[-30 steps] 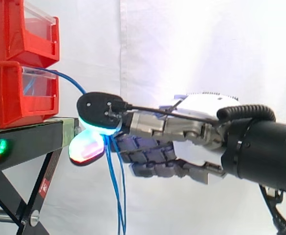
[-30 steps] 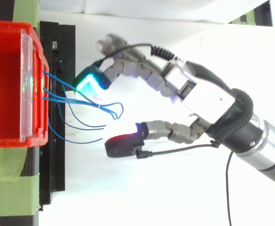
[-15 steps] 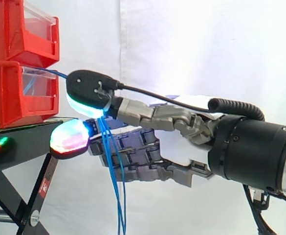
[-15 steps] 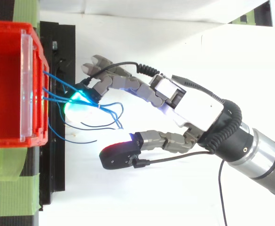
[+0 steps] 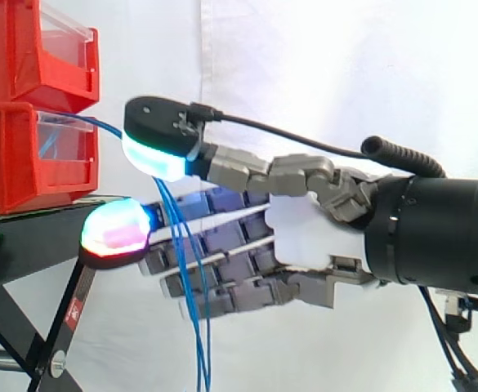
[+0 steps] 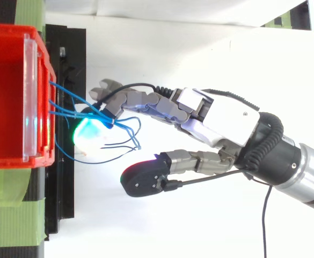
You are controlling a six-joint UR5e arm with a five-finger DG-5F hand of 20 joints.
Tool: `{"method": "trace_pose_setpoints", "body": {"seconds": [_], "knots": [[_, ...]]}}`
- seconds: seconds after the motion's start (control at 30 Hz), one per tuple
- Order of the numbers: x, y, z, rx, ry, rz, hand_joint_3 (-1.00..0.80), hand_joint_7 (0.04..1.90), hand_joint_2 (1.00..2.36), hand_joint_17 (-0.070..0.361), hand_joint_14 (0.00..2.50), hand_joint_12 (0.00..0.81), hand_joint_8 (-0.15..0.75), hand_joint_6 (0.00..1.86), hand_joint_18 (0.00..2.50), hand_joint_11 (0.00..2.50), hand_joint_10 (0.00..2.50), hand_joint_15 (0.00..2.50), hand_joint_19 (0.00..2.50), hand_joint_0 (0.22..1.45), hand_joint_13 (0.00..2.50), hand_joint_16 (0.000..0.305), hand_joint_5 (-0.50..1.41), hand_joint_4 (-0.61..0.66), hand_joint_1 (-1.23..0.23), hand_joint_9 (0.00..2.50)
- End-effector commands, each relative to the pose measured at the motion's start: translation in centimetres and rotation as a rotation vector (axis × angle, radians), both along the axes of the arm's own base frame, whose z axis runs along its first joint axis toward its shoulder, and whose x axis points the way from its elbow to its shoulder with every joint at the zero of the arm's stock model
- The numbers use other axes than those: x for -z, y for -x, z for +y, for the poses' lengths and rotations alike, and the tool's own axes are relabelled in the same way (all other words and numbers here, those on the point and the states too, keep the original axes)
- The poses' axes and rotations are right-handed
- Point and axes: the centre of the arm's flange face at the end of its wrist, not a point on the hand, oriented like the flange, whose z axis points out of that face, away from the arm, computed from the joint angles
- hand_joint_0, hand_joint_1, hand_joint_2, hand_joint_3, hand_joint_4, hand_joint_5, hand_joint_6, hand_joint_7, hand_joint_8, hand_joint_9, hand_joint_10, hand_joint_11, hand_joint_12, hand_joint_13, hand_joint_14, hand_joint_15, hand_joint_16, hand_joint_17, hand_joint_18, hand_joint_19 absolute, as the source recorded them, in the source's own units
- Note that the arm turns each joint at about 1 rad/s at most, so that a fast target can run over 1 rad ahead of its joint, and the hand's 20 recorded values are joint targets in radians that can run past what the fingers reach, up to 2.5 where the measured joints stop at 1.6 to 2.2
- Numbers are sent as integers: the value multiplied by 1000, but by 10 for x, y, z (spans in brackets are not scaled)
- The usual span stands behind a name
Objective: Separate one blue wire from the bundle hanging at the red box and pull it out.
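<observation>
My robot hand comes in from the right and is open: fingers stretched out almost straight toward the left, thumb spread well apart from them. Nothing is clasped that I can see.

The blue wires come out of the front of the lower red box, arc right, pass behind the thumb pad and hang straight down past the bottom edge. In the side view they run across the front of the fingers, so they sit in the gap between thumb and fingers. One fingertip, glowing red and green, sits at the right edge of the black stand, just below the box.

From the top view, several wires fan out of the box's clear front panel over the stand edge. The far fingers reach in among them, touching the bundle. The green-glowing fingertip lies under the crossing wires. Some wires loop round just right of that fingertip. Two loose ends trail nearer, toward the thumb, not touching it.

A second red box is stacked on the lower one. White curtain behind. Green tape on the surface near the box.
</observation>
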Motion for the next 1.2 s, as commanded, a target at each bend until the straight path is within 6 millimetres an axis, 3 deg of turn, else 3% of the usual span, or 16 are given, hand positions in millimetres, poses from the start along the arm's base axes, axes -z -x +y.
{"method": "trace_pose_setpoints", "body": {"seconds": [0.0,0.77,1.0,1.17], "knots": [[8,12,-4,-7,-40,81,-500,904,1000,159,2,390,291,503,16,0,0,71,94,521,63,71,-201,315,-546,246],[6,10,-24,19,-93,44,-500,901,1000,157,2,393,299,503,133,0,0,60,80,526,137,70,-191,328,-575,331],[-22,11,-25,11,-91,8,-500,954,1000,155,1,391,298,503,151,0,0,56,66,529,152,69,-184,340,-582,339],[-25,12,-26,13,-85,7,-500,1039,1000,153,2,387,296,503,159,0,0,60,77,540,163,68,-176,336,-603,348]]}}
